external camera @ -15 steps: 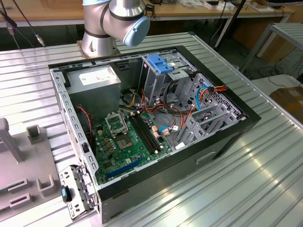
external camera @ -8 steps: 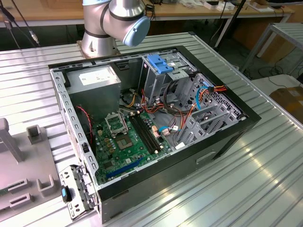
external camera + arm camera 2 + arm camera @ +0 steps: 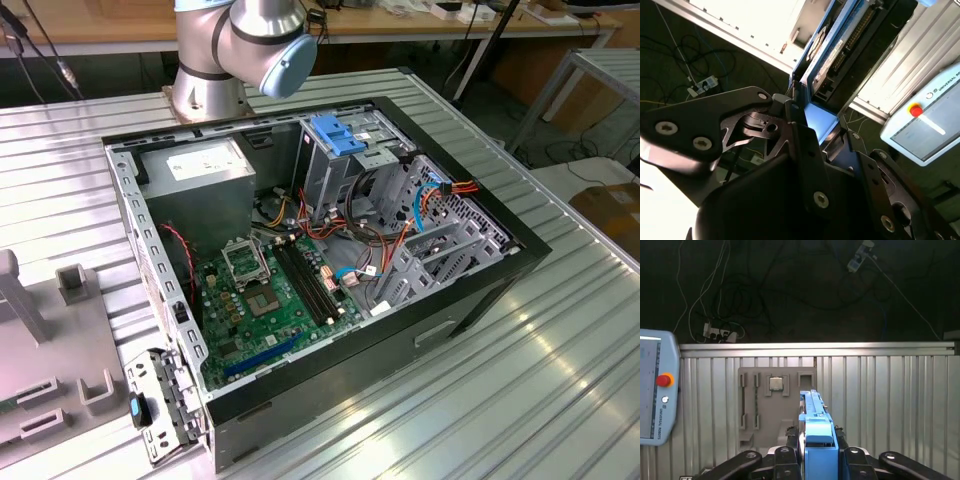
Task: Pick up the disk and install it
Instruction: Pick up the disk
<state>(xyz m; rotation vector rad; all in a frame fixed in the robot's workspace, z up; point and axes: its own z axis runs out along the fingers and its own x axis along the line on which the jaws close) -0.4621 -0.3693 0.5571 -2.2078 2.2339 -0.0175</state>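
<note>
The disk [image 3: 815, 427] wears smooth, glossy blue plastic over dull grey metal, the gripper [image 3: 818, 456] is matt black metal with bright screws, the table [image 3: 520, 390] is ribbed, shiny bare metal, and the computer case [image 3: 330, 390] is matt black outside, plain grey sheet metal within.

Silver arm [image 3: 235, 45], pale-blue joint cap [image 3: 290, 62] (black, screw-studded pincer [image 3: 817, 452])
</note>
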